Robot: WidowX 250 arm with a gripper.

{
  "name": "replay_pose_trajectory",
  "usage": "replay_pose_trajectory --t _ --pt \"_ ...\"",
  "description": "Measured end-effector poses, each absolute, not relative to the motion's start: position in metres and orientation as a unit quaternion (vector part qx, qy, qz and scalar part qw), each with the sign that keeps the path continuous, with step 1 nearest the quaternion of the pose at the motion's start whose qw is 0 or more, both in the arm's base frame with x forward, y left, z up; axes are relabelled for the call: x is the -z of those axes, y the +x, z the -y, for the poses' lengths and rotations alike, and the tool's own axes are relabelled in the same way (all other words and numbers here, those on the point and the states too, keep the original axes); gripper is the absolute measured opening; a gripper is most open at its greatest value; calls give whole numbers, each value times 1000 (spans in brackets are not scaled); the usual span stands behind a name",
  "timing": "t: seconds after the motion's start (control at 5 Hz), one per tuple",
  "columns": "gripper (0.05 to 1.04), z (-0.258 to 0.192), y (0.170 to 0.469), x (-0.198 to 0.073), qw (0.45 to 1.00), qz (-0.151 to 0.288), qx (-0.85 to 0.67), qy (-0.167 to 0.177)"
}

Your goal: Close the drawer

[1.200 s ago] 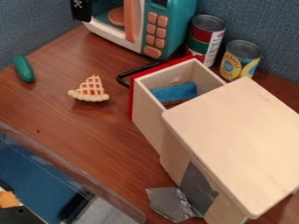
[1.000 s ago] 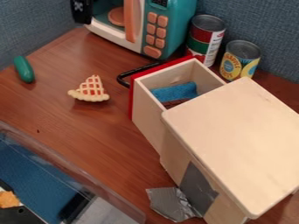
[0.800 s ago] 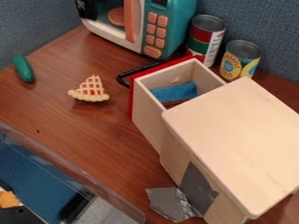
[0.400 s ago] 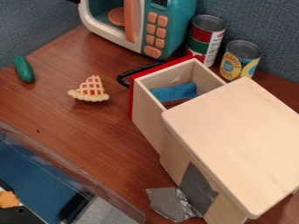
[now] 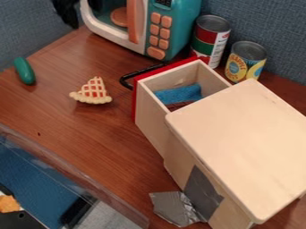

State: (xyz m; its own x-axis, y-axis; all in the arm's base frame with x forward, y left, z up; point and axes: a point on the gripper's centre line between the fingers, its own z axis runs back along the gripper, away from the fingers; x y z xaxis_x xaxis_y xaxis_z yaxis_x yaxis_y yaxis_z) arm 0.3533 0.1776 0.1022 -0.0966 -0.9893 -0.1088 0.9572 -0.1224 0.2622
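While the drawer [image 5: 150,123] juts from its box [image 5: 239,143] on the desk [image 5: 71,129], the hand [image 5: 67,14], released or clenched I cannot tell, hangs by the microwave [image 5: 186,27], and an off-centre push could jam the drawer askew.

Drawer [image 5: 149,123], extending from the cabinet [image 5: 245,143] at its right, with an item [image 5: 179,93] inside. Left of the drawer: pie slice [image 5: 92,91]; farther left, cucumber [image 5: 24,70]. Behind it: toy microwave [image 5: 143,40], left; two cans [image 5: 209,42], right. Before it: tape [image 5: 175,208].
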Motion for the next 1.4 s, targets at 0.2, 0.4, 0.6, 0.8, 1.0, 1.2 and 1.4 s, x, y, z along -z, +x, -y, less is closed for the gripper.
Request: replay_pose_trajectory --t 0.2,0.4,0.6,0.8,1.0,1.2,1.4 --pt "999 -164 349 -89 641 29 757 125" --pt "999 -152 354 -87 629 4 767 129" --pt "999 -141 362 -69 634 -24 766 104" --pt "999 -130 375 -57 636 -48 765 89" --pt "999 -121 378 -46 638 -72 763 69" --pt "999 -112 375 -44 637 -79 765 57" --pt "999 -98 355 -28 625 -92 775 17"
